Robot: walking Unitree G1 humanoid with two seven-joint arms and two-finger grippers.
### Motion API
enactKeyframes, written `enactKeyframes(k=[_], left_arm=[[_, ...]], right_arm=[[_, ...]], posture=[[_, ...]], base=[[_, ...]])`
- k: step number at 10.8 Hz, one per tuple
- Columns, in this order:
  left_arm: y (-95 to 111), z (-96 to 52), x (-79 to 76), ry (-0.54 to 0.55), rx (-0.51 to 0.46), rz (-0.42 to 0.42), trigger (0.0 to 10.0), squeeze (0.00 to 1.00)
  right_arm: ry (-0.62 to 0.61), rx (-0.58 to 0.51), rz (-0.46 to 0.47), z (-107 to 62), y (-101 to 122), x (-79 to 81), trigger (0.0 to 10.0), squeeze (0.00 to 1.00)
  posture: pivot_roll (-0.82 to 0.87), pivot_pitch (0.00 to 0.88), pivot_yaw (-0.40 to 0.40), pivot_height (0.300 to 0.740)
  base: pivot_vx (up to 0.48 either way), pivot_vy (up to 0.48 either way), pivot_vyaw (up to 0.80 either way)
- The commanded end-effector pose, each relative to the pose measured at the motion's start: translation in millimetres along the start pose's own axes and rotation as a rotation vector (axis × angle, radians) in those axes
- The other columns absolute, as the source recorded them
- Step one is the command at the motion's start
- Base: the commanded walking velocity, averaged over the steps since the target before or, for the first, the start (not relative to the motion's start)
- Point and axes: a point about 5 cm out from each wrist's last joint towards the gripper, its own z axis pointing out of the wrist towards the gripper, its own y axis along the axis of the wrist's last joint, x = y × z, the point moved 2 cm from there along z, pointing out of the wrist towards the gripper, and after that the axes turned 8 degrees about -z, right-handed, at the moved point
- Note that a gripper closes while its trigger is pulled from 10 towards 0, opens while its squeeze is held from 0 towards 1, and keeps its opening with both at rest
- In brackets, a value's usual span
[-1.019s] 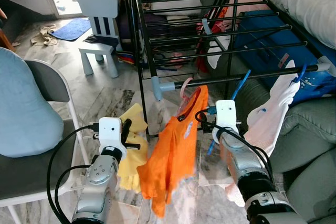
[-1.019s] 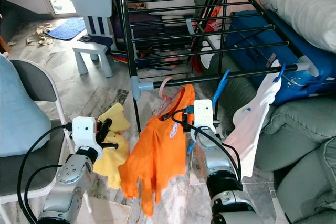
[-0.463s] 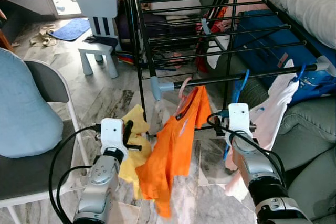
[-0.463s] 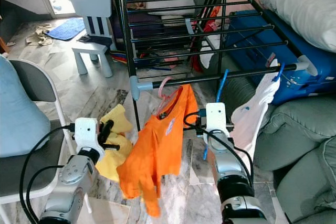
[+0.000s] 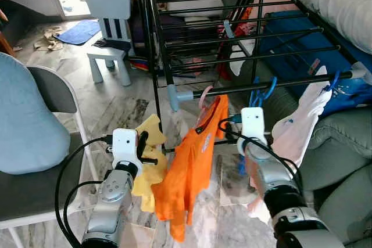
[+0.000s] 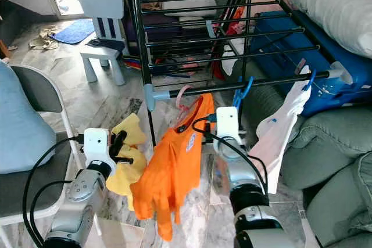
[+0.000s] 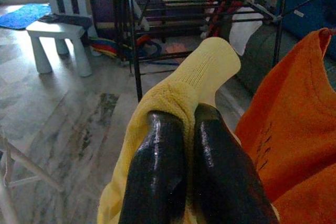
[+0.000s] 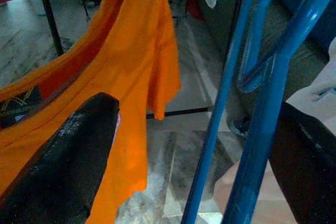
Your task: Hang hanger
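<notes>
Hanging on the drying rack's front rail (image 5: 290, 83), a blue hanger (image 5: 263, 92) sits between the right gripper's (image 8: 194, 156) wide-open fingers. Left gripper (image 7: 190, 145) pinches yellow cloth (image 7: 181, 90) beside an orange shirt (image 5: 195, 161).

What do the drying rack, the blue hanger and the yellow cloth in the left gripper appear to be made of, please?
Drying rack: thin black rods, probably painted or coated metal, with pale, plastic-looking end caps.
Blue hanger: smooth, glossy, evenly coloured bars, likely plastic.
Yellow cloth: soft knitted fabric with a visible ribbed weave, folded over the left gripper.
</notes>
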Motion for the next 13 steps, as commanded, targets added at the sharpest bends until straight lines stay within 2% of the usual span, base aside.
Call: enactKeyframes(k=[1,2,4,5,6,9,13], left_arm=[[5.1,2.7,-2.2,-0.005,-0.013,0.012,10.0,0.00],[4.7,3.0,-2.8,-0.007,-0.011,0.011,10.0,0.00],[3.8,3.4,-3.8,-0.012,-0.006,0.007,10.0,0.00],[3.5,3.5,-4.4,-0.016,-0.004,0.007,10.0,0.00],[3.2,3.5,-4.8,-0.018,-0.002,0.006,10.0,0.00],[2.3,3.0,-5.7,-0.021,0.001,0.003,10.0,0.00],[1.6,3.0,-7.0,-0.029,0.005,0.002,10.0,0.00]], right_arm=[[-0.017,0.006,0.007,1.6,4.8,-0.8,8.7,0.00],[-0.042,0.030,0.022,1.6,1.1,-3.2,1.6,0.00],[-0.048,0.045,0.047,1.2,-1.3,-3.0,0.0,0.00],[-0.063,0.055,0.060,0.9,-1.5,-3.1,0.0,0.00],[-0.063,0.081,0.110,0.4,-2.2,0.9,0.0,0.00],[-0.048,0.074,0.120,-1.6,2.8,9.2,0.0,0.00],[-0.073,0.070,0.106,-1.4,4.0,4.6,0.0,0.00]], posture=[[-0.12,0.043,-0.005,0.740],[-0.12,0.043,-0.007,0.740],[-0.13,0.043,-0.006,0.740],[-0.13,0.044,-0.005,0.740],[-0.13,0.044,-0.005,0.740],[-0.13,0.045,-0.007,0.740],[-0.13,0.047,-0.005,0.740]], base=[[0.000,0.000,0.00],[0.000,0.000,0.00],[0.000,0.000,0.00],[0.000,0.000,0.00],[0.000,0.000,0.00],[0.000,0.000,0.00],[0.000,0.000,0.00]])
